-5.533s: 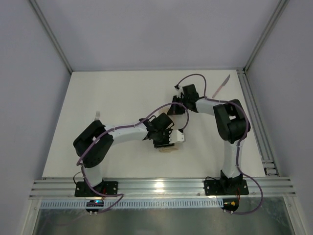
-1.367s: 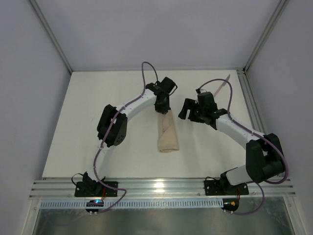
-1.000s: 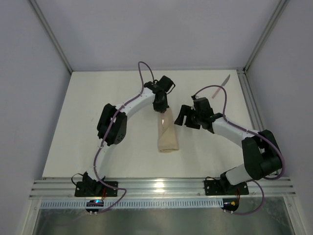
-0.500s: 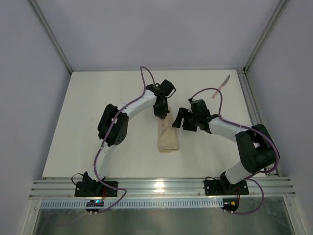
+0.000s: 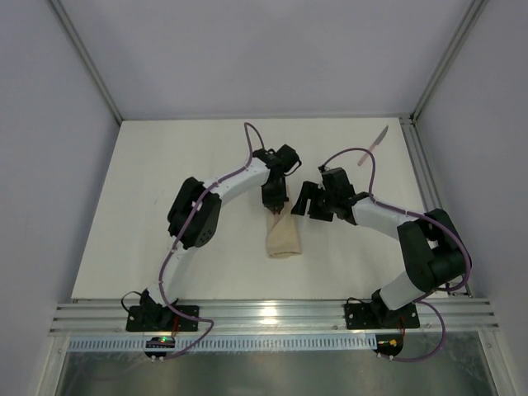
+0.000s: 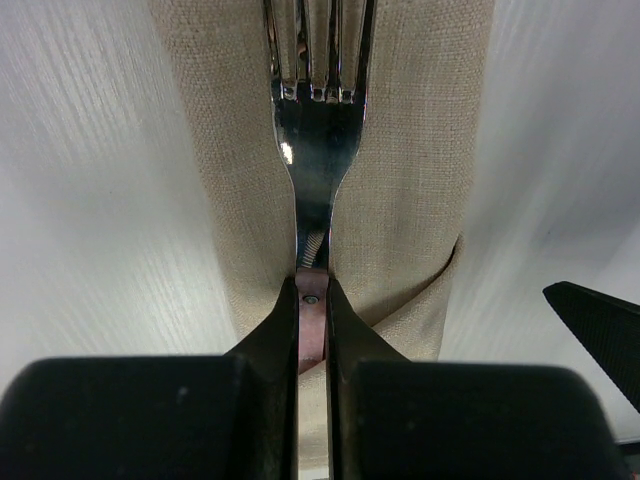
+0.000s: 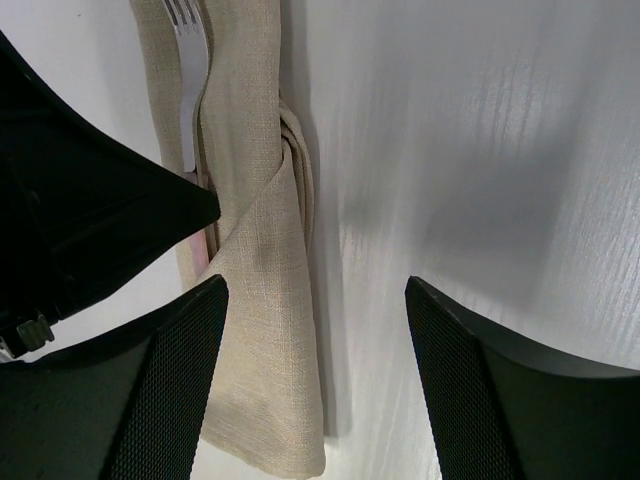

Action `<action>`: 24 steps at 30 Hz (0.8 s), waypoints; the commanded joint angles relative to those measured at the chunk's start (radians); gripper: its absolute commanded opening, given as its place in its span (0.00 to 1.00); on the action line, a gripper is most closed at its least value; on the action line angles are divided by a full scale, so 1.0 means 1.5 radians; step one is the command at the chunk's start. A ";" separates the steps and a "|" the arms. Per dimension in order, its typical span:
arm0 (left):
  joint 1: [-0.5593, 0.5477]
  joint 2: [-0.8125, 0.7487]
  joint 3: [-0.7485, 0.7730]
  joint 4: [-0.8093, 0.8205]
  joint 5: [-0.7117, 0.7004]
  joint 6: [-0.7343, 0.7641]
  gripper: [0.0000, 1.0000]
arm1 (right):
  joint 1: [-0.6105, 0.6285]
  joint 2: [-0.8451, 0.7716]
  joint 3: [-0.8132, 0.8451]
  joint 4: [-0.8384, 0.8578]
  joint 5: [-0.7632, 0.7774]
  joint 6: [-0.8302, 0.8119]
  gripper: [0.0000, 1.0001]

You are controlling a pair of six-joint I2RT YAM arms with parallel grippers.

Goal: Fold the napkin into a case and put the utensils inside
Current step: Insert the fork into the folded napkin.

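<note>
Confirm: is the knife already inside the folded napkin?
No, the knife lies bare on the table near its far right corner, well apart from the folded napkin.

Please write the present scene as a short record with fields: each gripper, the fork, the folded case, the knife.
left gripper: jaws shut on the pinkish handle of the fork
right gripper: jaws open, holding nothing, beside the case
fork: silver, lying along the cloth, tines pointing away from the left gripper; whether it is inside a fold is unclear
case: folded beige cloth, flat on the table, between the two grippers
knife: at the far right of the table, apart from the case, not touched
</note>
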 commanded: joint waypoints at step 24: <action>-0.002 -0.040 0.016 -0.079 0.054 0.003 0.62 | -0.082 -0.075 0.141 -0.118 0.130 -0.072 0.77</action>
